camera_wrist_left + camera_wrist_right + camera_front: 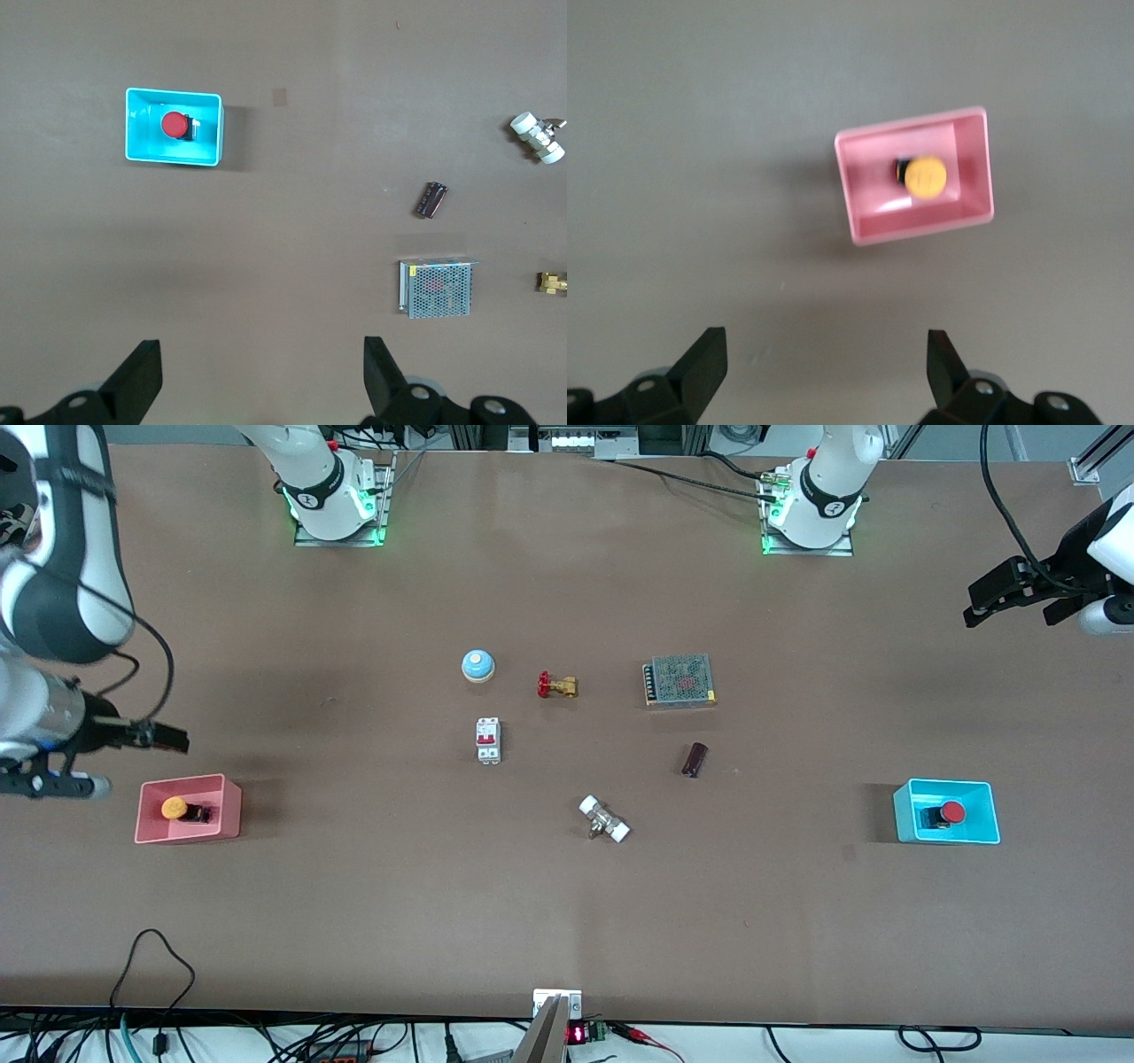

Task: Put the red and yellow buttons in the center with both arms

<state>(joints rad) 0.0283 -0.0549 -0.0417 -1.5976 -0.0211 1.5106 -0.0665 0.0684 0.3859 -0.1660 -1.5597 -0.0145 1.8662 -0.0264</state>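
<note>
Lying in the pink bin (142, 811) at the right arm's end of the bench (354, 921), the yellow button (174, 808) rests on its side, cap toward nine o'clock in the front view. The red button (951, 812) lies in the cyan bin (904, 815) at the left arm's end, cap toward three o'clock. Both bins sit well in from the bench edges, with bare brown surface around each.

The right end effector (155, 736) hangs in the air just above the pink bin's twelve o'clock rim in the front view, fingers (700, 367) spread wide and holding nothing. The left end effector (1005, 598) hangs over bare bench at about one o'clock from the cyan bin, fingers (137, 381) also spread and empty.

Between the bins, the middle carries a blue-and-white bell (477, 665), a brass valve (557, 685), a breaker (488, 740), a mesh-topped box (679, 680), a dark cylinder (695, 760) and a white-ended fitting (604, 819). Open bench runs along the six o'clock side of this cluster.
</note>
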